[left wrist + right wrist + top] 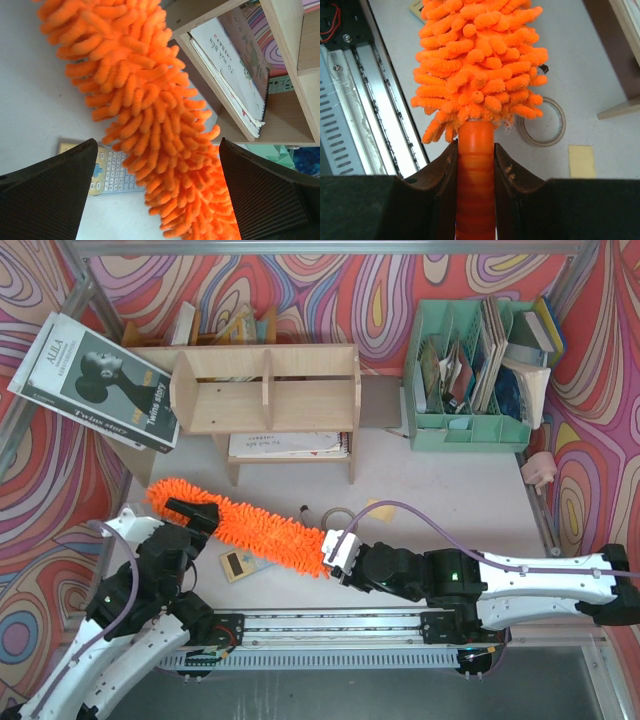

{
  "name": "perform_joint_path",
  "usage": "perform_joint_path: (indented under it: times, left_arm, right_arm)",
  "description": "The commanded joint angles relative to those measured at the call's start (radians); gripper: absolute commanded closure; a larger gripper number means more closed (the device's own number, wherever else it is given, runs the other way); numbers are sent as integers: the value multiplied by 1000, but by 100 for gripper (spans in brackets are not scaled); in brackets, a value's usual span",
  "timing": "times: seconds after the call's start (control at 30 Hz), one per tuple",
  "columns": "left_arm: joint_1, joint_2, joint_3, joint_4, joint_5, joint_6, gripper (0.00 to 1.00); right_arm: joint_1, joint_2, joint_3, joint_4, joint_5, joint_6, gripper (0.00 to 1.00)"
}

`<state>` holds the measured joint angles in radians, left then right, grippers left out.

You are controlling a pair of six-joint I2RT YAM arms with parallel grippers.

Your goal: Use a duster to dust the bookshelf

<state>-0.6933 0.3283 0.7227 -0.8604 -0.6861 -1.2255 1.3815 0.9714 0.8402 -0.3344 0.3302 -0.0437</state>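
The orange shaggy duster stretches diagonally over the table in front of the plywood bookshelf. My right gripper is shut on its smooth orange handle, just below the chenille head. My left gripper is open near the head's far end. Its black fingers stand wide on either side of the fluffy head without pressing it. The bookshelf's lower edge shows at the upper right of the left wrist view.
A calculator lies under the duster. A tape ring, a marker pen and a yellow note lie nearby. Notebooks rest under the shelf. A mint-green organiser stands at the back right and a book leans at the left.
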Motion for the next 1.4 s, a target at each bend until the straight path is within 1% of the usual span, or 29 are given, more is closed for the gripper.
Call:
perform_joint_path:
  times: [0.0,0.13,0.3,0.43,0.53,0.7,0.83,0.9,0.97,1.03,1.27,1.33,1.37]
  left_arm:
    - [-2,-31,-60,77,-13,-32,2]
    - [-2,-47,-103,102,-9,-64,3]
    - [-2,-41,-141,114,8,-110,7]
    - [-2,-5,-138,1,-13,-215,9]
    - [-2,12,-147,-30,-15,-254,8]
    - [-2,7,-188,7,-7,-276,10]
    - [-2,13,-196,37,-11,-283,15]
    - [-2,18,-196,35,-18,-294,22]
    - [-2,22,-235,20,-27,-313,29]
    - [-2,20,-244,-8,-41,-353,37]
    - [-2,-25,-305,-59,-106,-487,75]
    - [-2,-38,-320,-60,-125,-510,87]
    - [-2,-44,-328,-57,-136,-514,91]
  right_arm:
    - [2,14,41,48,-39,13,100]
    - [2,32,35,72,-62,17,100]
    - [2,51,30,109,-83,21,100]
    - [3,62,26,143,-80,19,100]
    - [3,71,26,162,-85,17,100]
    - [3,92,28,186,-117,15,100]
    - [2,114,20,204,-149,16,100]
    - [2,123,11,216,-155,18,100]
    - [3,127,-2,231,-149,19,100]
    - [3,135,-11,242,-141,19,100]
    - [2,172,-31,275,-98,12,99]
    - [2,180,-36,282,-71,10,93]
    - [2,182,-39,285,-51,8,88]
